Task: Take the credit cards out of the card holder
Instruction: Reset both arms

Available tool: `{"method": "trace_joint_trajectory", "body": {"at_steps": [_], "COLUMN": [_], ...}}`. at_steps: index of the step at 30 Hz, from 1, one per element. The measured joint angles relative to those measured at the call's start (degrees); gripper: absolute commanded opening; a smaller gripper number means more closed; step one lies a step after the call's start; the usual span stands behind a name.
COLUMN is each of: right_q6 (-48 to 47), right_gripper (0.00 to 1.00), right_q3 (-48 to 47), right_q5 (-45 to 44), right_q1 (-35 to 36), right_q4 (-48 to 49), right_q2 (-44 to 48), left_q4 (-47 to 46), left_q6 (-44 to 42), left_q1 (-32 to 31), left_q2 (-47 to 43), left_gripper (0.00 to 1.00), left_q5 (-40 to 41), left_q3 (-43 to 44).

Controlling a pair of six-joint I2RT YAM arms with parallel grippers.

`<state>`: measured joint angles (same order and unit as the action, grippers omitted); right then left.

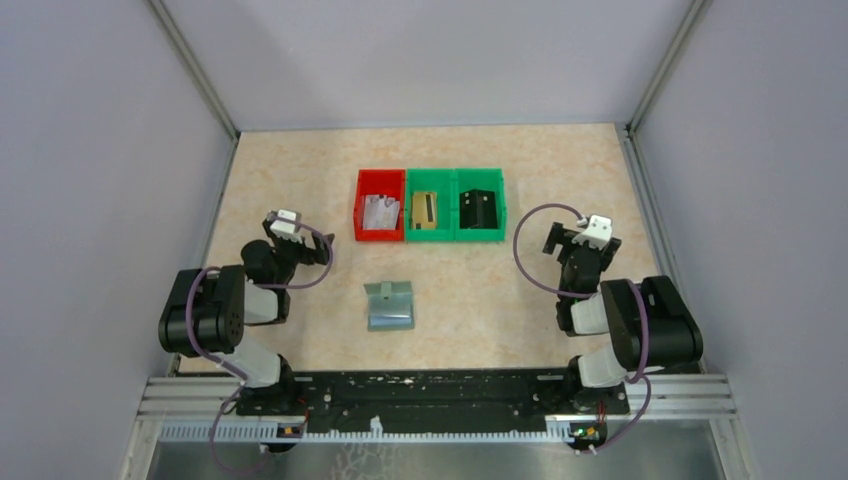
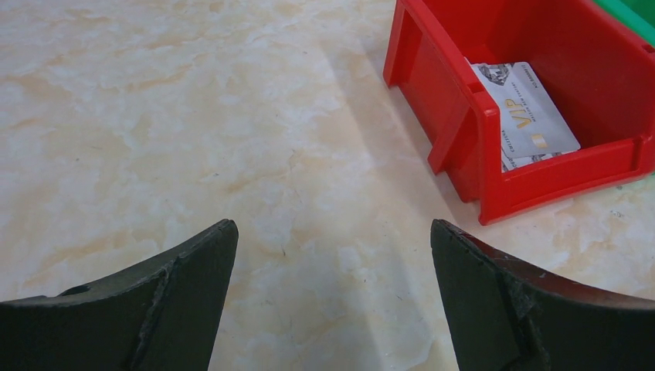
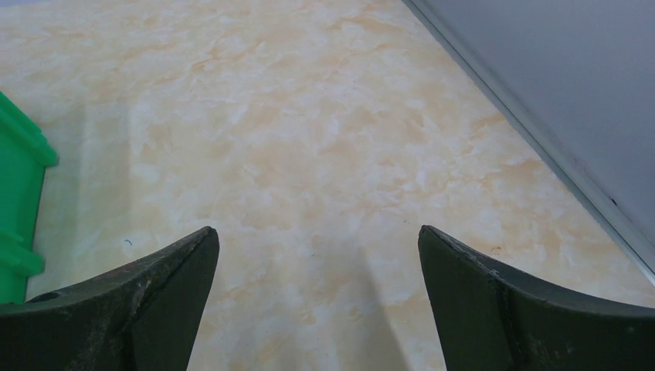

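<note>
My left pincer (image 2: 332, 232) hangs with its 2 fingers spread wide. Nothing is between them, only the bare marbled table (image 2: 154, 116) below. My right pincer (image 3: 318, 236) is spread just as wide and equally empty, over the table's right part near the grey side wall (image 3: 556, 93).

Between my 2 arms, closer to my bases than the bins, the card holder (image 1: 390, 306) lies flat on the table. Neither pincer touches it. It looks grey-green at its far part and pale blue-grey nearer me. I cannot tell whether any card sits inside.

Beyond it 3 bins stand touching in a row: the red bin (image 2: 440, 85) on the left, the middle green bin (image 1: 431, 237), and the right green bin (image 1: 480, 236). The credit cards (image 1: 380, 212) lie in these bins. A silver VIP card (image 2: 533, 116) rests in the red bin, with the edge of another pale card showing beneath it. A tan card (image 1: 426, 210) is in the middle bin and a black card (image 1: 478, 208) in the right one.

The red bin sits just ahead and to the right of my left pincer. A green bin's edge shows at the left of my right wrist view.
</note>
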<state>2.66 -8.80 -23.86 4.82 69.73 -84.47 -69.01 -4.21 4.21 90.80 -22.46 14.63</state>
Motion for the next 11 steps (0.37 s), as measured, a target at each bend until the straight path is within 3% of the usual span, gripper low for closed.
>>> {"method": "trace_joint_trajectory", "body": {"at_steps": [11], "right_q6": [0.17], "right_gripper": [0.99], "right_q3": [0.0], "right_q5": [0.92], "right_q1": [0.0], "right_q4": [-0.26], "right_q2": [0.0], "left_q4": [1.16], "left_q6": [-0.39], "left_q1": [-0.02], "left_q2": [0.0], "left_gripper": [0.99], "left_q5": [0.7], "left_q3": [0.0]}}
